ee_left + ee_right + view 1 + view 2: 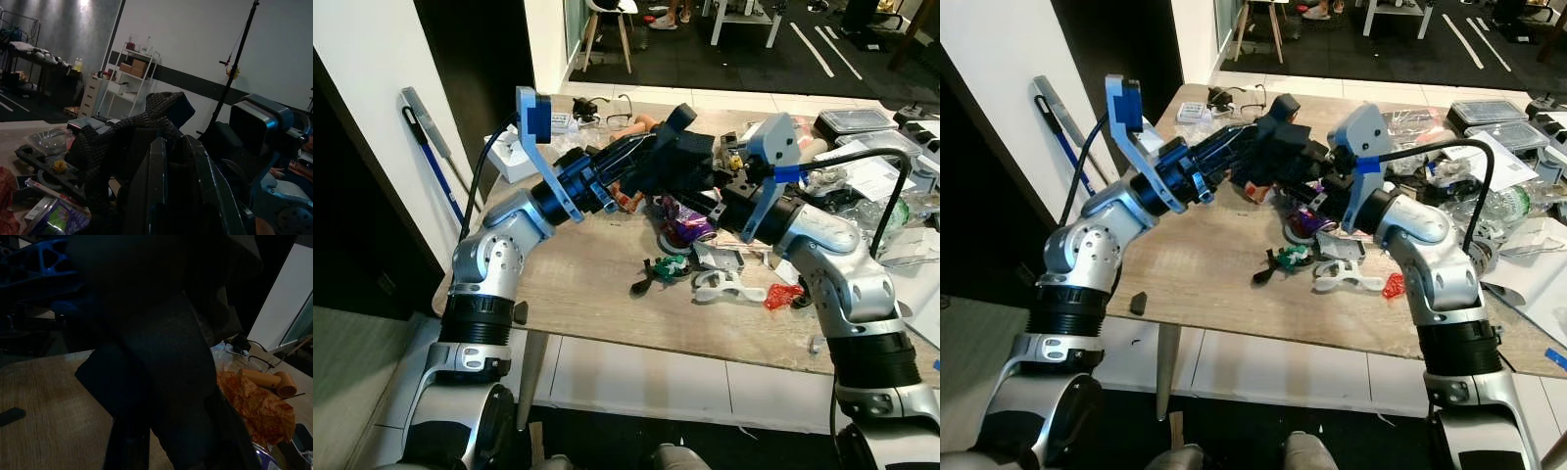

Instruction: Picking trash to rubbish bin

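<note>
A light wood-grain table stood on a tiled floor and carried a spread of clutter. Near its front edge lay a white plastic piece, with a small red scrap just beside it and a dark green and black bit to the robot's left of both. Behind these sat a purple wrapper. Eyeglasses rested near the far edge, clear plastic trays and papers lay toward the robot's right, and a crumpled orange wrapper lay near an orange hair dryer.
</note>
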You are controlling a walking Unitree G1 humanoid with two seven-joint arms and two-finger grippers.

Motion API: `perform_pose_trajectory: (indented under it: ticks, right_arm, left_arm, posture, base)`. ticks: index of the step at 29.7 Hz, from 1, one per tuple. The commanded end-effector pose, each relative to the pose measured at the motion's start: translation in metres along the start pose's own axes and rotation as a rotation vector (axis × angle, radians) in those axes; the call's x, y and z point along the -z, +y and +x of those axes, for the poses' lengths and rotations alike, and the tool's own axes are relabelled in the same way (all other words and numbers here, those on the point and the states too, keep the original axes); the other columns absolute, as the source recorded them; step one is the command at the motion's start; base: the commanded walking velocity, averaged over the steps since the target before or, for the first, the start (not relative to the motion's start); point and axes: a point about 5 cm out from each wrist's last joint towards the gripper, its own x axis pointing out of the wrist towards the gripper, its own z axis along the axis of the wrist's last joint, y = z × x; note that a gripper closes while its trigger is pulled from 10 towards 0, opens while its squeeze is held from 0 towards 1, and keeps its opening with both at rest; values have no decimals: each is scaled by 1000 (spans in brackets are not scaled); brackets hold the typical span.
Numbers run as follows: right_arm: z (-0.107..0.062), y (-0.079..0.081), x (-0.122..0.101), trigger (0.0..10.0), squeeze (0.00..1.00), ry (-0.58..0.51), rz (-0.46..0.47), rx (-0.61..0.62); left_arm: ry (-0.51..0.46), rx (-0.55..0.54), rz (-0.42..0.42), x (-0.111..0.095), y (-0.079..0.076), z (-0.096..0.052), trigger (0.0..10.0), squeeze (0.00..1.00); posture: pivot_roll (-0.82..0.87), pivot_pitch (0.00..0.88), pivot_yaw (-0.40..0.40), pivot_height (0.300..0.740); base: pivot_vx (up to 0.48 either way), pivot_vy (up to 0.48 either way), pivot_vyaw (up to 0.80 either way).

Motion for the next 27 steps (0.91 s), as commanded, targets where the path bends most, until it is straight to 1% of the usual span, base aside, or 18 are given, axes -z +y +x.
perform_pose_trajectory:
  ticks: [1, 10, 11, 12, 13, 14, 15, 21, 23, 25, 27]
  right_arm:
    - [0, -3, -3, 0, 0, -30, 7, 19]
    - [0, -2, -5, 0, 0, -51, 16, 13]
    - [0, -2, -5, 0, 0, -53, 18, 12]
    - [0, -2, -5, 0, 0, -53, 18, 12]
    - [0, -2, -5, 0, 0, -54, 20, 11]
    - [0, -2, -5, 0, 0, -55, 20, 10]
    - [0, -2, -5, 0, 0, -57, 21, 10]
    - [0, -1, -4, 0, 0, -59, 24, 13]
    - [0, -2, -4, 0, 0, -60, 24, 21]
    - [0, -3, -4, 0, 0, -60, 24, 22]
    - [0, -3, -3, 0, 0, -60, 25, 24]
  left_arm:
    - [14, 39, -36, 9, -8, 6, 0, 0]
    - [31, 32, -41, 15, -9, 6, 0, 0]
    - [33, 25, -41, 16, -8, 6, 6039, 0]
    - [33, 25, -41, 16, -8, 6, 6039, 0]
    - [32, 19, -44, 16, -8, 6, 10000, 0]
    - [26, 7, -48, 15, -6, 6, 10000, 259]
    - [19, -5, -54, 14, -5, 5, 10000, 1000]
    - [11, -36, -44, 12, 1, 2, 10000, 1000]
    - [14, -68, -26, 9, 7, -4, 10000, 1000]
    - [14, -74, -22, 9, 8, -5, 10000, 1000]
    - [11, -97, -13, 7, 12, -9, 10000, 1000]
  posture:
    - [-153, 0, 21, 740]
    - [-157, 0, 25, 740]
    - [-157, 0, 25, 740]
    - [-157, 0, 25, 740]
    - [-157, 0, 25, 740]
    - [-158, 0, 26, 740]
    - [-158, 0, 26, 740]
    - [-159, 0, 28, 740]
    - [-159, 0, 27, 740]
    - [-159, 0, 27, 740]
    - [-159, 0, 24, 740]
  base:
    - [0, 0, 0]
    - [0, 0, 0]
    - [0, 0, 0]
    - [0, 0, 0]
    - [0, 0, 0]
    - [0, 0, 0]
    - [0, 0, 0]
    - [0, 0, 0]
    - [0, 0, 0]
    - [0, 0, 0]
    - [0, 0, 0]
